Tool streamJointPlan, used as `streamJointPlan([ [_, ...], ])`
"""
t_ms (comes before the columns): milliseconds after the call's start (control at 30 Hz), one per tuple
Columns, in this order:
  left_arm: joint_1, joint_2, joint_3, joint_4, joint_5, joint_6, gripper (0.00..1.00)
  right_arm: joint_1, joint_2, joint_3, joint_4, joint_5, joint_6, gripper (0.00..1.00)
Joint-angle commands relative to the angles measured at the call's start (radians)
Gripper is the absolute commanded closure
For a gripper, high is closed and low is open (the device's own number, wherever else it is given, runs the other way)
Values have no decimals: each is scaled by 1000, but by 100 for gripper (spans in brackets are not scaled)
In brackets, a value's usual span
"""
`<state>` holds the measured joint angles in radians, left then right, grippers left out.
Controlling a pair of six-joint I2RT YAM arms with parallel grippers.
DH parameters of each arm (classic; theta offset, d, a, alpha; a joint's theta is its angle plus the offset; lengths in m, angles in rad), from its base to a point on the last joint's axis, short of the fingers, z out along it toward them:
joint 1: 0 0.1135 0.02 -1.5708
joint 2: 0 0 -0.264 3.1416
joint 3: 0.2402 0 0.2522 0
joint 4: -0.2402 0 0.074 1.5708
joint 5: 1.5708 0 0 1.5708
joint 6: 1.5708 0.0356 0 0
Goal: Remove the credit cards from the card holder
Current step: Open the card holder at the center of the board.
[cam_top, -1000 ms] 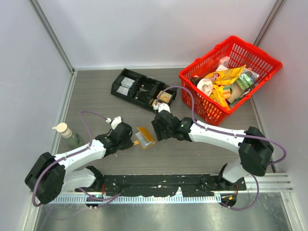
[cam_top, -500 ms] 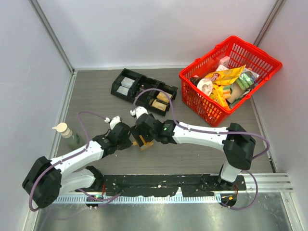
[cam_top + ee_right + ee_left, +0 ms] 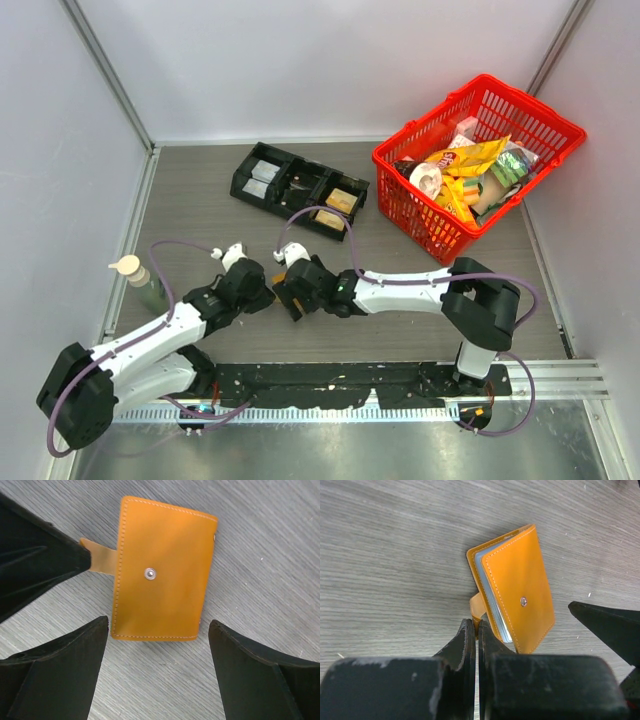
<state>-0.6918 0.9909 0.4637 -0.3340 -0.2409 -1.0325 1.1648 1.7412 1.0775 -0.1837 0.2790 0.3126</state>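
The card holder [image 3: 517, 587] is a tan-orange bifold held tilted just above the table, folded almost shut, with pale sleeve edges [image 3: 492, 600] showing in the gap. Its snap stud [image 3: 149, 573] faces up. My left gripper [image 3: 476, 630] is shut on the holder's little side tab [image 3: 479, 607]. My right gripper [image 3: 159, 625] is open and hovers just above the holder [image 3: 162, 572], its fingertips [image 3: 95, 635] spread wider than the holder's near edge. In the top view the right gripper [image 3: 290, 295] covers the holder, and the left gripper [image 3: 262, 292] sits just left of it. No cards show outside the holder.
A black compartment tray [image 3: 298, 187] lies behind the grippers. A red basket [image 3: 478, 160] full of snack packets stands at the back right. A small bottle [image 3: 140, 278] stands at the left by the wall. White walls close in the table.
My right gripper has swung left and now sits over the card holder, hiding it in the top view. My left gripper has hardly moved, still at the holder's tab.
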Motion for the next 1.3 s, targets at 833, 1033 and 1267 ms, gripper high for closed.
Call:
streamJointPlan([
  [833,2,-83,245,-160,20,173,100,-280,-120,-230,271,-300,330,94],
  [1033,2,46,260,-146,35,180,100,-375,-131,-440,492,-435,516,98],
  [1267,3,37,115,-160,-50,89,100,-392,-144,-530,572,-434,568,99],
])
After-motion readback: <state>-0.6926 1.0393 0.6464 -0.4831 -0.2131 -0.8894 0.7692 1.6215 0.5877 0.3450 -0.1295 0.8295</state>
